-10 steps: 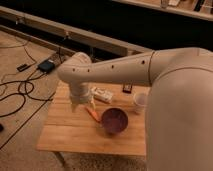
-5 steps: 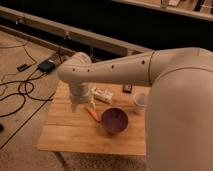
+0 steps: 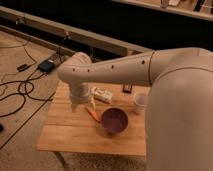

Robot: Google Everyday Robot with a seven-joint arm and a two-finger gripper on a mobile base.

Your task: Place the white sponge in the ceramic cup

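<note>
I read the gripper [image 3: 78, 105] as having its jaws spread with nothing between them, though they point down and away from me and I can make out little of them. It hangs well above the left part of the wooden surface [image 3: 65, 135], at the end of the short wrist section that drops from the arm's [image 3: 125, 70] bend.

Just to its right, the white sponge [image 3: 102, 94] lies flat on the surface near the back edge, apart from the gripper. An orange carrot-like stick [image 3: 93, 114] lies in front of the sponge, angled toward the purple bowl [image 3: 115, 121], with its far end just beside the bowl's rim.

The ceramic cup [image 3: 140, 102] stands upright to the right of the bowl and a little behind it, and the arm's bulk partly hides its right side. A small dark object [image 3: 127, 88] sits by the back edge between the sponge and the cup.

On the floor to the left I see loose cables [image 3: 20, 92] and a black box [image 3: 47, 65].
</note>
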